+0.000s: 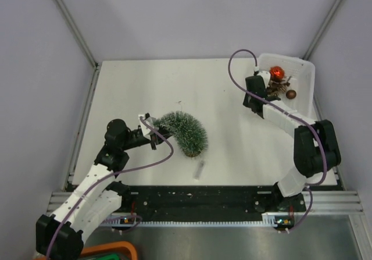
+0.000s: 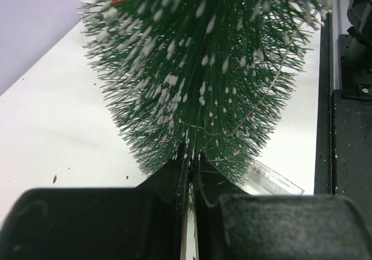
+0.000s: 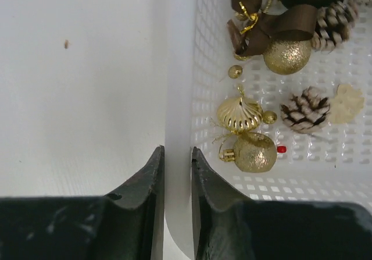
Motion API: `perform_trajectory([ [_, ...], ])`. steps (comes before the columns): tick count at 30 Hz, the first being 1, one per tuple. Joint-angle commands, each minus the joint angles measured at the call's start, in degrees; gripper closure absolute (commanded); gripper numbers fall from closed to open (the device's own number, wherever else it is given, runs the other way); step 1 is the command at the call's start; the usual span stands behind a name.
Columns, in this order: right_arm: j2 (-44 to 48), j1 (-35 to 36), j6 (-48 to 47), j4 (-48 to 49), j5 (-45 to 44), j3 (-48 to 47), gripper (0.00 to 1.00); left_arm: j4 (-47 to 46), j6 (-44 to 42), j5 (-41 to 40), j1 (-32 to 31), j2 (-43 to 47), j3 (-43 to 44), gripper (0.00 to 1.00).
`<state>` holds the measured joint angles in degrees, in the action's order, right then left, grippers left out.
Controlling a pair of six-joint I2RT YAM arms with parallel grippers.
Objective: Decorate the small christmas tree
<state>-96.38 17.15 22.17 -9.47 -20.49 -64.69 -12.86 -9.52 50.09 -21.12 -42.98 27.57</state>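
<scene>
Nearest the arms' bases, a small clear plastic piece (image 1: pixel 199 170) lies flat on the white table (image 1: pixel 145 91), just beside the wide end of the small christmas tree (image 1: pixel 189 133) and apart from both arms. The tree stands left of the table's middle, bent into an arch: its wide end is toward the near edge, and its slim tip curves over to the left. The left gripper (image 2: pixel 189 155) is clamped on that tip. In the left wrist view its two black fingers meet with only a sliver of gap, and the dark green, white-tipped bristles fan out directly beyond them. A thin wire strand threads through the bristles there. Farther back and on the right, the right arm reaches up to the white basket (image 1: pixel 305 77) in the far right corner of the table. The right gripper (image 3: pixel 177 155) straddles the basket's near left wall, one finger outside over the bare table and one inside, both pressed close against the white plastic. Inside the basket, just past the inner finger, sits a gold glitter ball (image 3: pixel 256 152), with a ribbed gold ornament (image 3: pixel 239 116) touching it, a pinecone (image 3: pixel 305 110) beyond, and brown ribbon (image 3: pixel 273 21) farther in. The overhead view also shows a red bauble (image 1: pixel 276 72) at the basket's far side.
</scene>
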Motion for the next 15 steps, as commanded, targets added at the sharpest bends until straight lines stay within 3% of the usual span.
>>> perform_trajectory([
  [1,10.7,2.3,7.5,-3.3,0.1,9.4,0.9,-1.6,1.1,0.7,0.3,0.5,0.4,0.93],
  [9,25.9,11.4,13.1,-9.9,5.7,20.8,0.9,-1.0,1.3,1.0,0.6,1.8,-0.3,0.93],
  [15,30.9,13.9,15.3,-17.2,11.1,20.4,0.86,-1.6,1.8,1.2,0.9,2.9,-1.3,0.93],
])
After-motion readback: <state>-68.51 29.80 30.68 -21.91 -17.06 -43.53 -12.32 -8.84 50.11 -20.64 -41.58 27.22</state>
